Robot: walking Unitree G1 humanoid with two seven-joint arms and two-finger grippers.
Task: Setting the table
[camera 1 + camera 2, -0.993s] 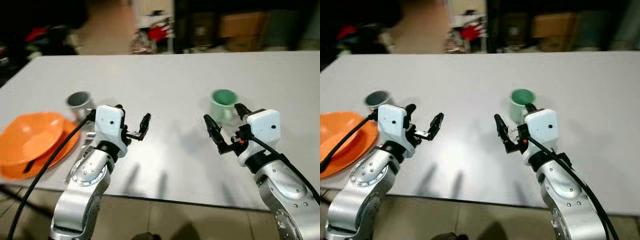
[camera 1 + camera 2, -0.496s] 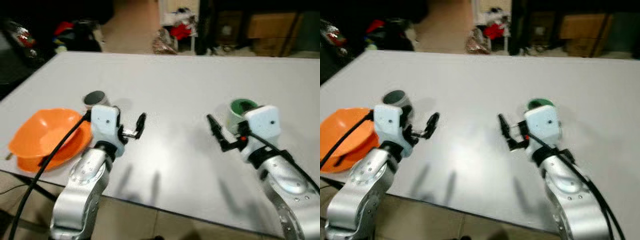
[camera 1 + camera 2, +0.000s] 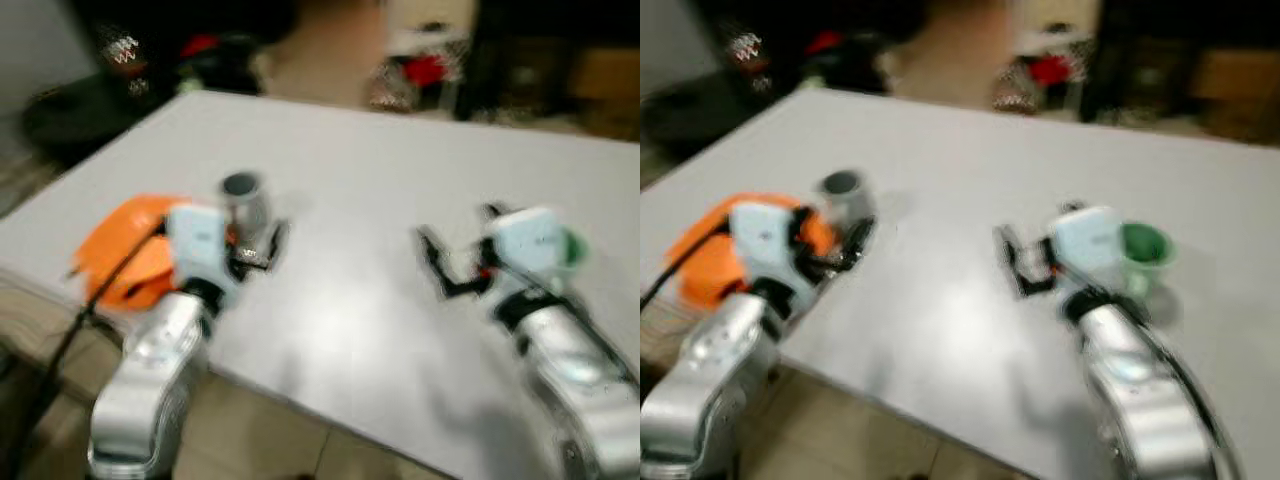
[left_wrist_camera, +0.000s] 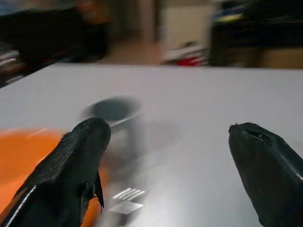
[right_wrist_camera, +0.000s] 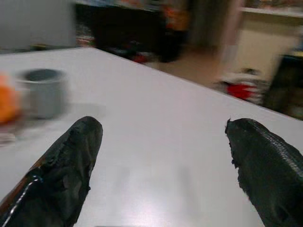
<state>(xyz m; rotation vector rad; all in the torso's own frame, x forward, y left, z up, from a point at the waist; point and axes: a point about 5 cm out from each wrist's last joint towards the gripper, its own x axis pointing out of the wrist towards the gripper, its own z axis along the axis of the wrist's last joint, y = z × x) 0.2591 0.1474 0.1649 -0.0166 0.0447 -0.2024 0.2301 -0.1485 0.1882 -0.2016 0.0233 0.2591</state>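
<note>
The left gripper [image 3: 258, 248] is held level, well above the white table [image 3: 350, 170] with its two black fingers [image 4: 75, 161] spread wide and nothing between them. Seen from its wrist, the gap between the fingers frames a grey cup [image 4: 113, 116] that stands upright on the table a little ahead, and the orange bowl [image 4: 28, 156] lies behind the nearer finger. The right gripper [image 3: 445, 268] is also parted, its fingers [image 5: 66, 161] well apart and empty, held well above the bare tabletop and pointing across toward the left side of the table.

No brand, label or writing can be read on anything here; the head views are blurred by motion, and the white pattern on a dark thing [image 3: 118, 48] on the floor past the far left corner is too smeared to make out.

Both silver arms reach forward from the near edge of the table, forearms rising to white wrist blocks, the left arm [image 3: 150, 370] beside the orange bowl [image 3: 125, 258] and the right arm [image 3: 570, 370] near the green cup [image 3: 1140, 255]. A black cable [image 3: 70, 340] runs along the left arm. The grey cup [image 3: 243, 200] stands just beyond the left gripper, next to the bowl; the green cup stands upright just behind the right wrist block
</note>
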